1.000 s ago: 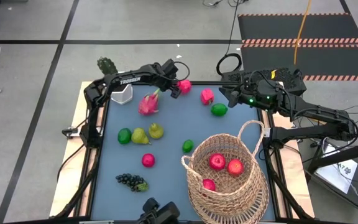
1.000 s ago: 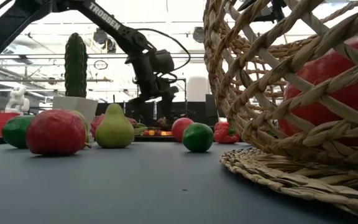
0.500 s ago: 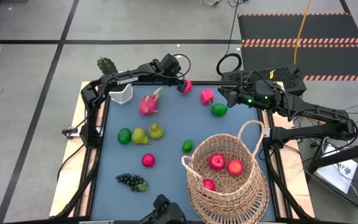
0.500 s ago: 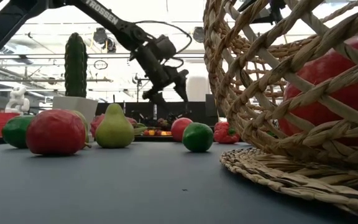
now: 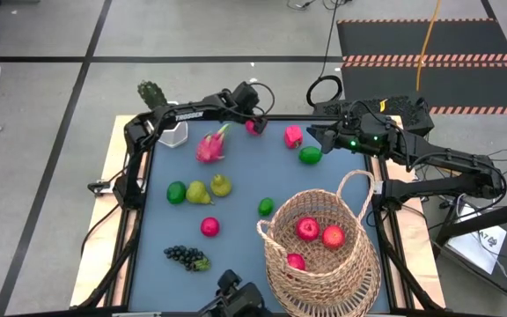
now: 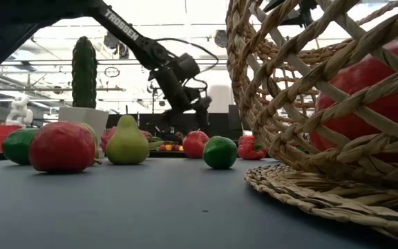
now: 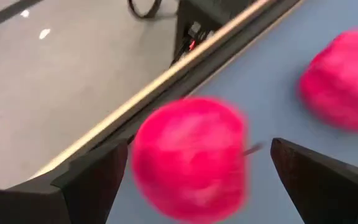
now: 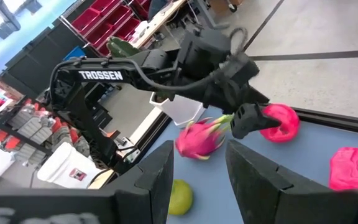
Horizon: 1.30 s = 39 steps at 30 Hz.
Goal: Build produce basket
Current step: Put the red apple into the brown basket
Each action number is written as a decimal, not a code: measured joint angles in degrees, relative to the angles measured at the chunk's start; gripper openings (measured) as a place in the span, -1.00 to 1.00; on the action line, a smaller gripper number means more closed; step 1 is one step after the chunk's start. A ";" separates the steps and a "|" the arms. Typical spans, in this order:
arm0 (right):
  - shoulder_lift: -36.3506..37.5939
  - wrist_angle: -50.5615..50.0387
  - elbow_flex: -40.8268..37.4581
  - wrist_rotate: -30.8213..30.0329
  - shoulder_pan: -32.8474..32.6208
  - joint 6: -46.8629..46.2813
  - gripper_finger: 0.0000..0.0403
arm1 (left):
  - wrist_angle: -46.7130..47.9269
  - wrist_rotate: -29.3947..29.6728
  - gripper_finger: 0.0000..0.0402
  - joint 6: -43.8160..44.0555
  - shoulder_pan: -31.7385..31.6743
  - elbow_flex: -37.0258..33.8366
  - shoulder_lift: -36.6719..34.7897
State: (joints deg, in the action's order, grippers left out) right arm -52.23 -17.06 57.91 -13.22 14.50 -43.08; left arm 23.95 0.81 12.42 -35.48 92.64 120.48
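At the counter's far edge, the left pincer (image 5: 252, 117) hangs released astride a pink apple (image 7: 190, 157), lined up to grasp.

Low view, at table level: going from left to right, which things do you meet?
Green lime → red apple → yellow-green pear → smaller red apple → second green lime → wicker basket, with a red apple showing through its weave.
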 joint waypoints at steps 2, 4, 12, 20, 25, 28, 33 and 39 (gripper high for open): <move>0.00 -0.01 0.00 0.01 0.00 -0.01 -0.31 | 4.80 0.27 0.98 -0.52 -0.02 -0.08 0.31; 0.00 0.00 0.00 0.01 0.00 -0.01 -0.31 | 8.77 0.26 0.98 -1.35 -0.01 -0.08 0.00; 0.00 0.00 0.00 -0.01 0.00 0.27 -0.31 | 18.23 0.26 0.98 -4.69 0.26 -0.07 -4.38; 0.04 0.09 -0.80 -0.01 0.00 0.28 -0.31 | 1.06 -5.82 0.98 -0.59 0.37 0.07 -6.75; 0.05 0.76 -2.64 0.83 0.01 -2.41 -0.31 | -2.46 -7.44 0.98 1.87 1.32 -0.07 -3.14; 0.00 3.00 -3.67 1.80 0.00 -3.08 -0.31 | -3.07 -8.29 0.98 1.35 1.81 -0.07 -1.52; 0.07 4.52 -3.72 2.89 -0.02 -3.18 -0.31 | -0.17 -5.65 0.98 1.42 2.01 -0.07 -0.45; 0.27 5.73 -3.72 3.00 -0.02 -3.18 -0.31 | 8.81 -1.55 0.98 2.24 1.01 -0.02 -2.27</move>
State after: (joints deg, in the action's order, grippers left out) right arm -51.95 -11.33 54.19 -10.22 14.48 -46.26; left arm 32.76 -0.73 14.66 -34.47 92.62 118.21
